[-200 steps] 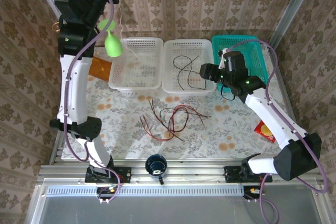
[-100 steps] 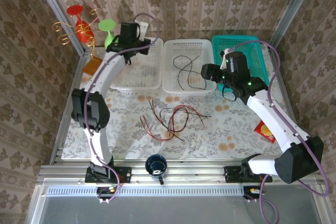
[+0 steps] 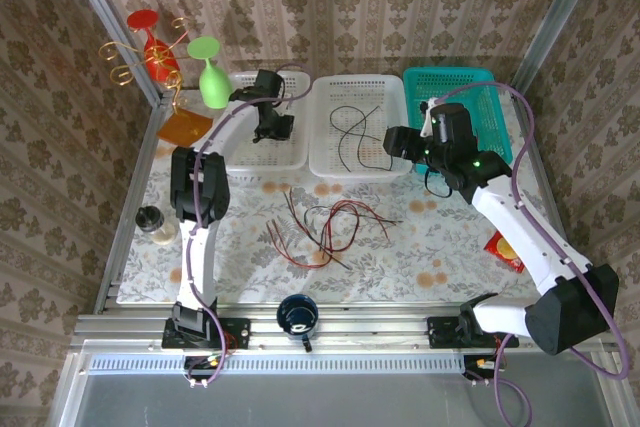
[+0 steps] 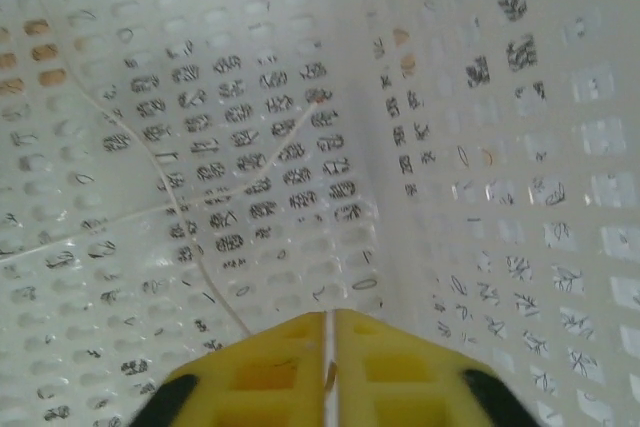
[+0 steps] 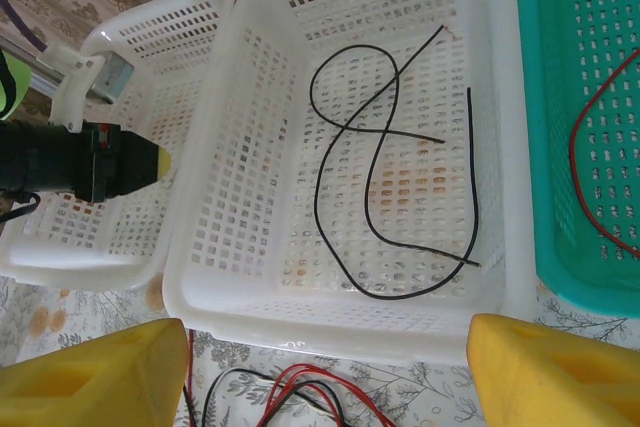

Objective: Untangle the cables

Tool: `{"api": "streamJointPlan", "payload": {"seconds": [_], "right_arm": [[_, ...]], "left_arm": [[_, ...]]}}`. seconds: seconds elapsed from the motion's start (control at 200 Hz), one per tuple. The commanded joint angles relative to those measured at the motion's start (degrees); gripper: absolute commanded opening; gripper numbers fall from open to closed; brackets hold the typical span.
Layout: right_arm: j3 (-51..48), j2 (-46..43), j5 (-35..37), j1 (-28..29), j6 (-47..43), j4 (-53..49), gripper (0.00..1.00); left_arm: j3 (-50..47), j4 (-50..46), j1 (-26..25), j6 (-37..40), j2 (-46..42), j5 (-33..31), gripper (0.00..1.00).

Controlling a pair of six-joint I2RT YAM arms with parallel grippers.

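Left fingers (image 4: 260, 377), raised high a second ago, now lowered inside left white basket (image 3: 228, 152). Almost together, slit barely parting; unclear whether pale cable (image 4: 172, 202) on basket floor is still pinched. Right fingers (image 5: 90, 372) wide apart, empty, above middle basket (image 5: 215, 277) with black cables (image 5: 390, 177). Red-and-black tangle (image 3: 325, 227) waiting on surface (image 3: 440, 247). Probably one strand delivered, several left.

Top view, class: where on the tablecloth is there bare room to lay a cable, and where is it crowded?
Bare tablecloth lies between the tangled cables and the red packet, and along the near edge right of the dark mug. Crowded: the centre under the tangle, and the middle white basket, already holding black cables.
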Motion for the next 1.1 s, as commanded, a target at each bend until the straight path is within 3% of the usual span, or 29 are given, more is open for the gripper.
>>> {"api": "streamJointPlan", "payload": {"seconds": [0.0, 0.085, 0.22, 0.505, 0.79, 1.095], "right_arm": [[-0.4, -1.4, -0.3, -0.3, 0.5, -1.5, 0.75], [-0.2, -1.5, 0.0, -0.3, 0.5, -1.9, 0.75], [0.2, -1.9, 0.3, -0.4, 0.1, -3.2, 0.75], [-2.9, -4.3, 4.0, -0.4, 6.5, -10.8, 0.73], [-12.6, -8.3, 1.8, -0.1, 14.7, -14.7, 0.70], [-25.4, -10.4, -0.7, 4.7, 27.7, -8.2, 0.66]], "left_arm": [[1.5, -2.5, 0.8, -1.1, -0.9, 1.5, 0.35], [0.4, -1.0, 0.7, -0.8, -3.3, 0.8, 0.58], [-0.6, 0.4, 0.7, -1.5, -7.3, -0.7, 0.68], [-6.0, 2.4, -1.7, -1.1, -20.1, -1.9, 0.71], [-27.8, 8.6, -6.1, -2.2, -37.0, -0.9, 0.72], [-48.8, 13.4, -13.4, -6.8, -50.6, -1.7, 0.72]]}}
